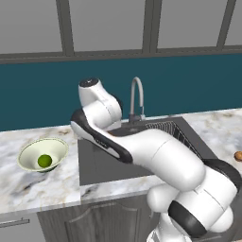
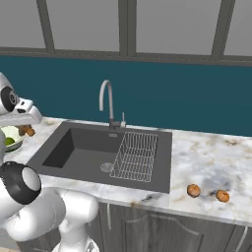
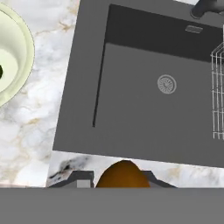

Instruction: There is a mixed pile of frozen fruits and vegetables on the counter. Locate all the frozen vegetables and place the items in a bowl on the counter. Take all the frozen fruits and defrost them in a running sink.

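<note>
The fingers are held well apart by a brown-orange piece, probably the mushroom, so this looks like the vegetable leg: carry it to the bowl at about 10 o'clock in the hand view. The green ball already sits in there. Next move calls for swinging over the counter strip and opening above the bowl, not the sink (it's right under the hand). Farther off, two orange fruits wait past the wire rack and the faucet. Nothing blocks the way.
</note>
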